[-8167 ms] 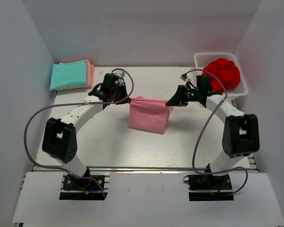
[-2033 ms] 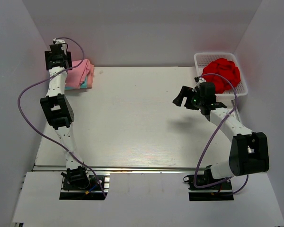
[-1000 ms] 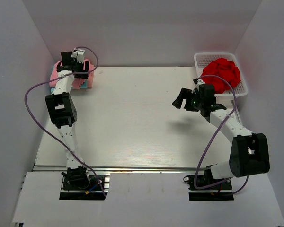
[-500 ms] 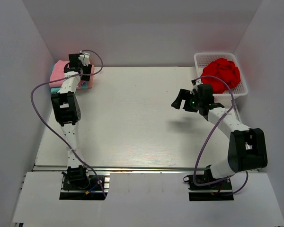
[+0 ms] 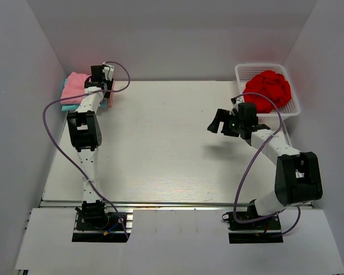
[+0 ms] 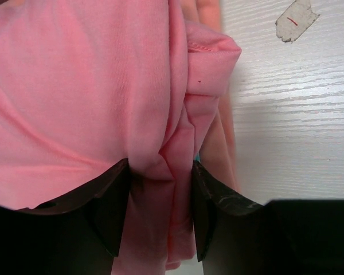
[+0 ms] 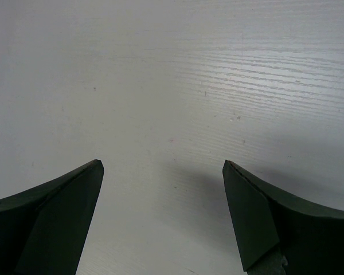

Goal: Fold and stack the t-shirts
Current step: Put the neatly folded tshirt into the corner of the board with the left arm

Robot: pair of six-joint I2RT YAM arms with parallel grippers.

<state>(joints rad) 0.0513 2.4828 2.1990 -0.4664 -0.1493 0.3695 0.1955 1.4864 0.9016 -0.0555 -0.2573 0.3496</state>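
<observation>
Bench (image 5: 160, 149): stack parked in the far-left corner, which keeps the middle free for folding. Pink t-shirt (image 5: 74, 82) tops the teal t-shirt (image 5: 65, 96). Basket (image 5: 241, 71) at far right holds red cloth (image 5: 268, 89), probably next. Left fingers (image 6: 112, 217) are narrowed, pinching a bunched pink fold at the stack edge, likely straightening it. Right fingers (image 7: 57, 200) are wide and empty, hovering over the bench.
</observation>
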